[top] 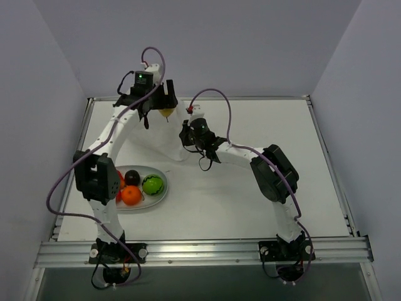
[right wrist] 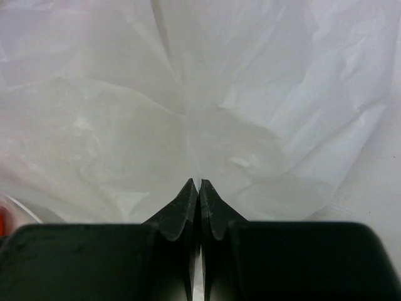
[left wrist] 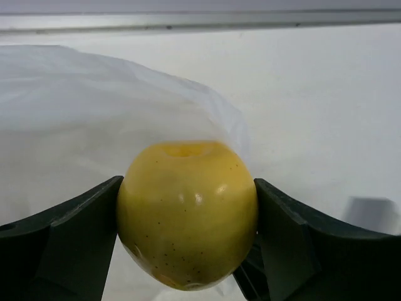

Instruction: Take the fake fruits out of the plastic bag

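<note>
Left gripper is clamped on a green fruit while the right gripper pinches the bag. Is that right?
Not quite. The fruit in the left gripper is yellow, not green, as the left wrist view shows. The rest holds: the right gripper is pinching the plastic bag.

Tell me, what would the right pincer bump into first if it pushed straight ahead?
The plastic bag: the right pincer is shut on a fold of its white film, and the bag fills the view straight ahead. What lies behind the film is hidden.
</note>
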